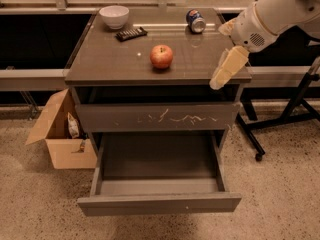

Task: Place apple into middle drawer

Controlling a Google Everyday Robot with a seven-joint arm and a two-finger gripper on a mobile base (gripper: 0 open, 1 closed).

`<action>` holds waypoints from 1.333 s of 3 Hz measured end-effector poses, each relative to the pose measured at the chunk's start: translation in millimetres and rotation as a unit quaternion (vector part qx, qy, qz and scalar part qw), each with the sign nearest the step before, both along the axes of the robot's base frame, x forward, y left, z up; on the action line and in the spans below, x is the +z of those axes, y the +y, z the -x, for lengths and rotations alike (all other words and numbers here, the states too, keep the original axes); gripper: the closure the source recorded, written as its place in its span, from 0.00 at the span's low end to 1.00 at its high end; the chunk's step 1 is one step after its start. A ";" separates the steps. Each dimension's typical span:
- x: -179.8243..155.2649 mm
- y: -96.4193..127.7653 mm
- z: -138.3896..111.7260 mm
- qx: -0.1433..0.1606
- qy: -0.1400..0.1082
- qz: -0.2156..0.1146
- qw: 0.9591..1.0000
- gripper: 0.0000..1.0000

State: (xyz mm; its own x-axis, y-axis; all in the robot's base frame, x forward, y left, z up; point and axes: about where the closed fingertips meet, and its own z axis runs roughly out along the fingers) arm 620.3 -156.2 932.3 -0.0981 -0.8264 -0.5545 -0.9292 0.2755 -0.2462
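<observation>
A round red apple (161, 56) with yellowish patches sits at the upper centre on a smooth, glossy grey-brown tabletop (105, 61). The cream-coloured gripper (220, 79) hangs at the upper right, over the tabletop's right edge and well apart from the apple; it is fully open. At the bottom centre, the plain-fronted middle drawer (159, 204) stands pulled open, below a drawer front (157, 116) with white scratches.
</observation>
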 end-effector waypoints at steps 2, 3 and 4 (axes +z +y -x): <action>-12.0 25.6 -39.6 0.009 -0.001 -0.045 0.999 0.00; -24.8 45.3 -65.6 0.013 0.003 -0.074 0.997 0.00; -35.6 70.3 -85.2 0.011 0.004 -0.093 0.996 0.00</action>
